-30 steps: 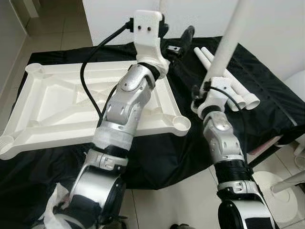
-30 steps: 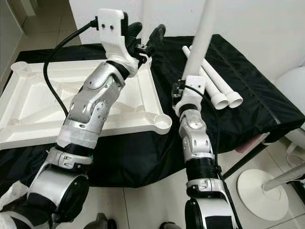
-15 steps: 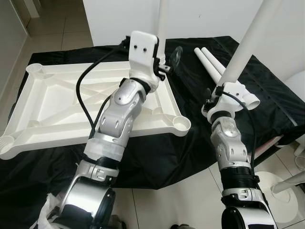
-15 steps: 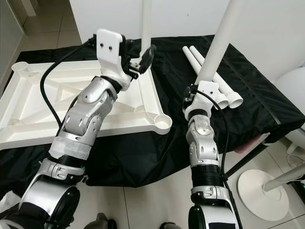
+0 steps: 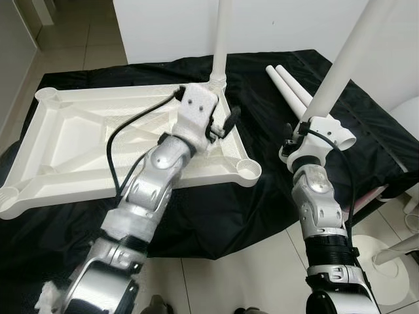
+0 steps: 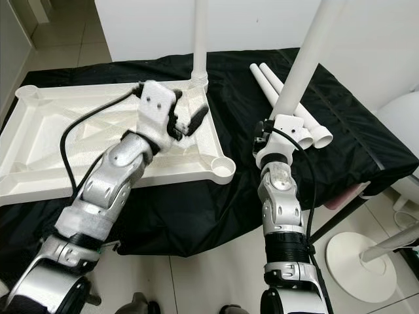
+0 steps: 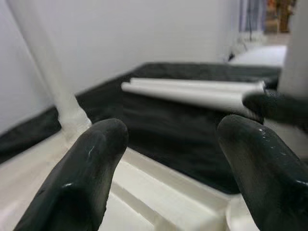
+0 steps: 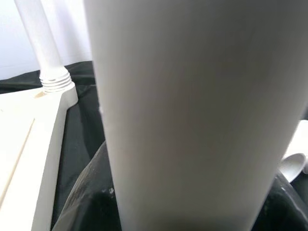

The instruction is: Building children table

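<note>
We count four white legs: one upright in the ribbed white tabletop [image 5: 78,140] beyond our gaping left pincer [image 5: 226,124], one [image 5: 344,62] clamped in our right pincer [image 5: 298,134], two [image 5: 294,91] lying beyond it.

left gripper [image 5: 229,124] dropped from above the far corner down over the tabletop [image 5: 59,150], jaws now spread and empty, upright leg [image 5: 221,39] in the far corner socket now exposed, right gripper [image 6: 265,134] shifted slightly right, held leg [image 6: 308,59] tilted more

White tabletop [image 5: 78,140] and legs [image 5: 298,98] (cloth [image 5: 262,196] black).
</note>
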Robot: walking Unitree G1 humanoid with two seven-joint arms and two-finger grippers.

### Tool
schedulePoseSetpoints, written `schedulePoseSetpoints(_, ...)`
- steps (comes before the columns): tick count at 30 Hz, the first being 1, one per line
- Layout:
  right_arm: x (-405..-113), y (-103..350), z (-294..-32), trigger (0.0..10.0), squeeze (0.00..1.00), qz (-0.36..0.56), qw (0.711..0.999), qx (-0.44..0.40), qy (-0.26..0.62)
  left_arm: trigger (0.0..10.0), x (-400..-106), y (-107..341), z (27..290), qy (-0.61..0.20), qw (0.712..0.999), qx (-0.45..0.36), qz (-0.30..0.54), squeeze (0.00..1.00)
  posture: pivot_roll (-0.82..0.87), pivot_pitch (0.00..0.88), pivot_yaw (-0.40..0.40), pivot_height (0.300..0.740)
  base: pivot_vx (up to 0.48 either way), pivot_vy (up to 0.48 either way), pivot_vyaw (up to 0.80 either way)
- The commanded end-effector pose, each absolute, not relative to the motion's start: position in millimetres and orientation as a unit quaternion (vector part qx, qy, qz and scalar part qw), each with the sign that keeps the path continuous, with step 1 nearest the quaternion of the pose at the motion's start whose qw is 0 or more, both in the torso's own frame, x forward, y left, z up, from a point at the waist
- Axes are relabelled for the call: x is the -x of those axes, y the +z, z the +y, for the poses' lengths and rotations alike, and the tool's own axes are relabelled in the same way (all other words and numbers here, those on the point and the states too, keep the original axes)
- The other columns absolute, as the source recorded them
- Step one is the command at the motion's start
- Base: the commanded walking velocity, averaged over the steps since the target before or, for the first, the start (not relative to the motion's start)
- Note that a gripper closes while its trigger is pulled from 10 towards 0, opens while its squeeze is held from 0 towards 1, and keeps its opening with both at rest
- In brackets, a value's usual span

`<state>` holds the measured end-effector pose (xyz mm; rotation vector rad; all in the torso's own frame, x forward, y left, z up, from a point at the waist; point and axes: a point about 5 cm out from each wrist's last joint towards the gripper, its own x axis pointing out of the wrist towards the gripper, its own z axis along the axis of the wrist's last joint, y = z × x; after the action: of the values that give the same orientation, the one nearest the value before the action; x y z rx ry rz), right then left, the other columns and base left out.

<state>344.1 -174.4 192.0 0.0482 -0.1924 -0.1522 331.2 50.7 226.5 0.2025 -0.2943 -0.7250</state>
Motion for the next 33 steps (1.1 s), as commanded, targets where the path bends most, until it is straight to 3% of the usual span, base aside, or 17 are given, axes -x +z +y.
schedulePoseSetpoints(1, -342, 194, -175, 10.0, 0.00, -0.102, 0.991, -0.024, -0.078, 10.0, -328, 225, 47, -0.374, 0.910, -0.109, -0.142, 0.00, -0.01, 0.076, 0.016, 0.740, 0.000, 0.000, 0.00)
schedulePoseSetpoints(5, -340, 192, -180, 10.0, 0.00, -0.100, 0.991, -0.023, -0.084, 10.0, -314, 197, 50, -0.440, 0.877, -0.167, -0.096, 0.00, -0.01, 0.084, 0.014, 0.740, 0.000, 0.000, 0.00)
schedulePoseSetpoints(8, -340, 193, -187, 10.0, 0.00, -0.100, 0.991, -0.018, -0.092, 10.0, -301, 155, 56, -0.486, 0.842, -0.232, -0.010, 0.00, 0.00, 0.084, 0.014, 0.740, 0.000, 0.000, 0.00)
schedulePoseSetpoints(18, -340, 194, -190, 10.0, 0.00, -0.101, 0.990, -0.014, -0.096, 10.0, -297, 135, 59, -0.493, 0.830, -0.258, 0.033, 0.00, -0.01, 0.084, 0.010, 0.740, 0.000, 0.000, 0.00)
schedulePoseSetpoints(23, -339, 195, -192, 10.0, 0.00, -0.101, 0.990, -0.010, -0.098, 10.0, -304, 132, 55, -0.470, 0.844, -0.256, 0.041, 0.00, -0.01, 0.086, 0.009, 0.740, 0.000, 0.000, 0.00)
schedulePoseSetpoints(28, -338, 195, -192, 10.0, 0.00, -0.101, 0.990, -0.009, -0.099, 10.0, -306, 148, 53, -0.472, 0.854, -0.221, 0.017, 0.00, -0.02, 0.086, 0.011, 0.740, 0.000, 0.000, 0.00)
schedulePoseSetpoints(33, -338, 194, -191, 10.0, 0.00, -0.100, 0.990, -0.006, -0.095, 10.0, -300, 173, 57, -0.517, 0.840, -0.160, -0.023, 0.00, -0.01, 0.084, 0.011, 0.740, 0.000, 0.000, 0.00)
